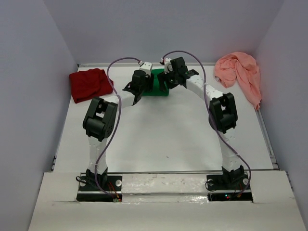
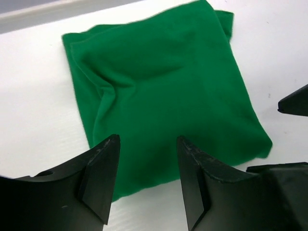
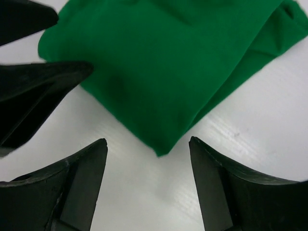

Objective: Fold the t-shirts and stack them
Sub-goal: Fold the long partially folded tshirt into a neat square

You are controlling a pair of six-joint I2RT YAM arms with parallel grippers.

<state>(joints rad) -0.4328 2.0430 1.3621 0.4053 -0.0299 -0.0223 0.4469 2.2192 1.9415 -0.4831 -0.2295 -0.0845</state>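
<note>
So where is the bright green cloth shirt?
In the top view the bright green cloth shirt lies folded at the far middle, between the dark red shirt on the left and the salmon-pink shirt on the right.

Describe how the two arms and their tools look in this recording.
Both the left arm and right arm have white links with bulky black joint housings, on black base plates. A thin purple cable loops along each arm. The left tool and right tool each carry two matte black, wedge-shaped fingers tapering to blunt tips.
</note>
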